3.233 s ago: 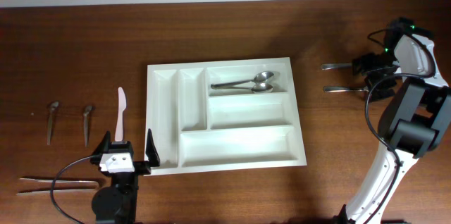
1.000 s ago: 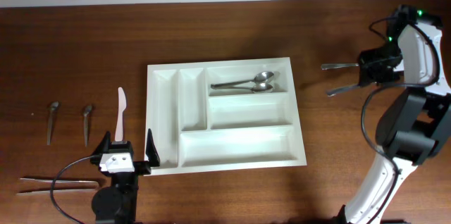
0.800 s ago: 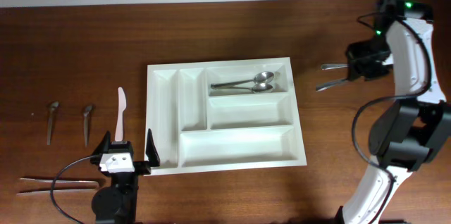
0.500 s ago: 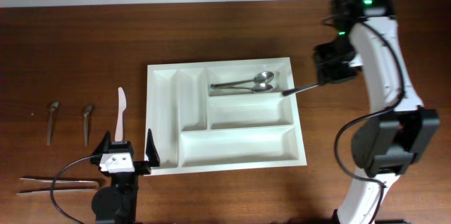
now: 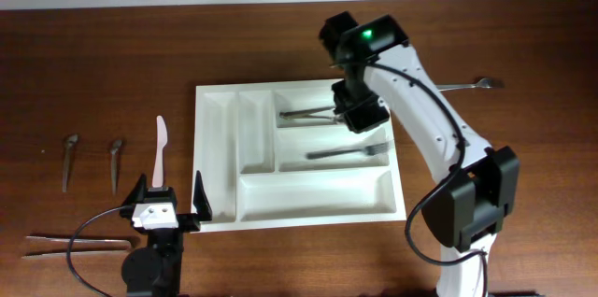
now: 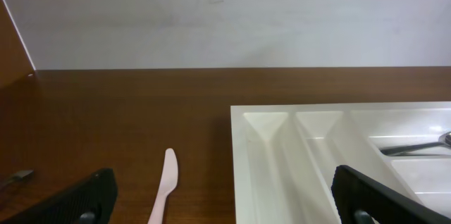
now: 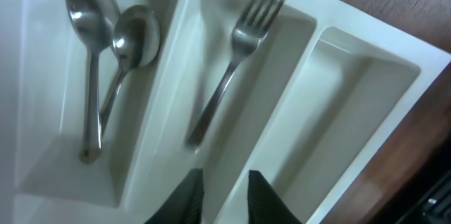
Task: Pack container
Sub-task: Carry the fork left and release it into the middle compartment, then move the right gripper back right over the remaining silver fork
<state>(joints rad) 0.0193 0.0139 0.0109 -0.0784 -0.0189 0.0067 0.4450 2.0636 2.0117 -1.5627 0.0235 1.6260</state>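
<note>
Leftmost, two small dull metal spoons (image 5: 69, 157) and thin metal tongs (image 5: 73, 244) on the dark wooden table (image 5: 280, 35). Next, slim white plastic knife (image 5: 161, 143), just beyond the left gripper (image 5: 169, 196), fingers spread wide, empty. Centre: large white rectangular plastic cutlery tray (image 5: 217, 162), flat on the table, two shiny steel spoons (image 5: 322, 110) in its top wide compartment, steel fork (image 5: 348, 152) in the middle one. Probably light, stiff, slick-walled; best pinched at raised rim or divider. Above it, right gripper (image 7: 224, 187), fingers parted, gripping nothing. Far right, second steel fork (image 5: 467, 83).
</note>
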